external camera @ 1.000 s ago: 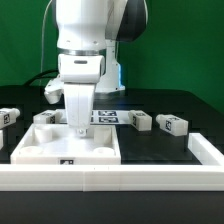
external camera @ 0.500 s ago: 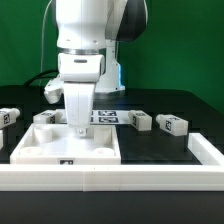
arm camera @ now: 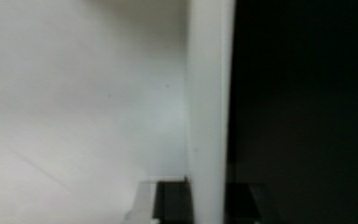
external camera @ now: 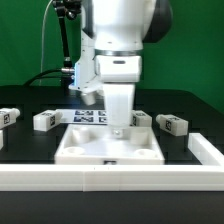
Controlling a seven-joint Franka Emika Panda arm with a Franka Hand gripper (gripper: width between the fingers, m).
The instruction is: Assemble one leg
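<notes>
the fingers [external camera: 120, 129] are clamped on the rear wall of the large flat white square plastic tray [external camera: 88, 153]; both now sit further toward the exterior view's right than half a second ago. the nearest small white tagged plastic leg [external camera: 141, 119] lies unmoved on the black worktop [external camera: 30, 142], just behind the tray's far right corner

The arm [external camera: 120, 25] is showing smooth, glossy white shells, with a boxy white wrist block [external camera: 118, 68] set among them. Above the wrist block a large rounded white shell is bulging, capped in dark grey on the exterior view's right, while under the block a pale grey-white gripper [external camera: 119, 127] is narrowing downward. Beside the wrist block, on the exterior view's left, a blue light [external camera: 78, 72] is glowing and a thin black stand [external camera: 63, 40] is rising upright.
</notes>
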